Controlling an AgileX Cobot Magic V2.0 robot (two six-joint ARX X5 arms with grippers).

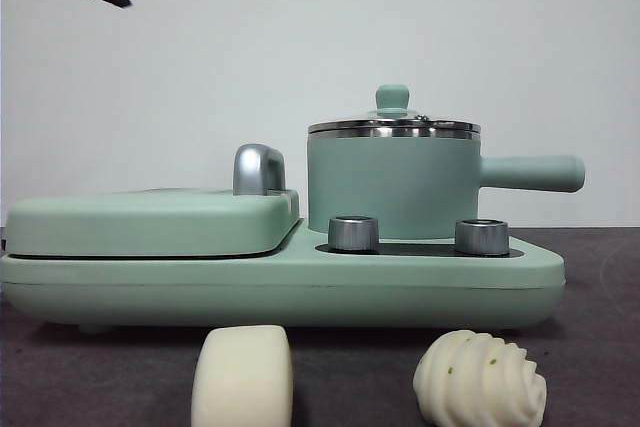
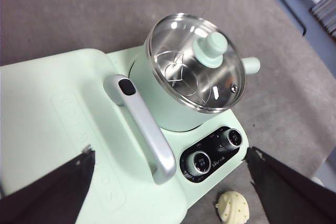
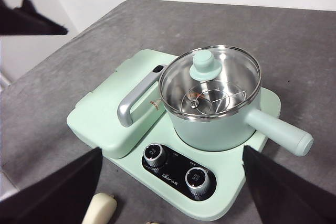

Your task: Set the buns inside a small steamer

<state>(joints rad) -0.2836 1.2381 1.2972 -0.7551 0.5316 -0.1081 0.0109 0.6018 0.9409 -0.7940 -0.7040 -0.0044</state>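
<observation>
Buns, smooth and ridged, on table before lidded small steamer. Left gripper and right gripper above steamer, jaws spread wide, holding nothing.

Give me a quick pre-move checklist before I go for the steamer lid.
1. Lid seated on small steamer: ok, must come off first.
2. Lid knob unobstructed: ok.
3. Left gripper open, empty: ok.
4. Right gripper open, empty: ok.
5. Smooth bun and ridged bun on table in front of cooker: ok.
6. Steamer empty inside: rack visible through glass, ok.
</observation>
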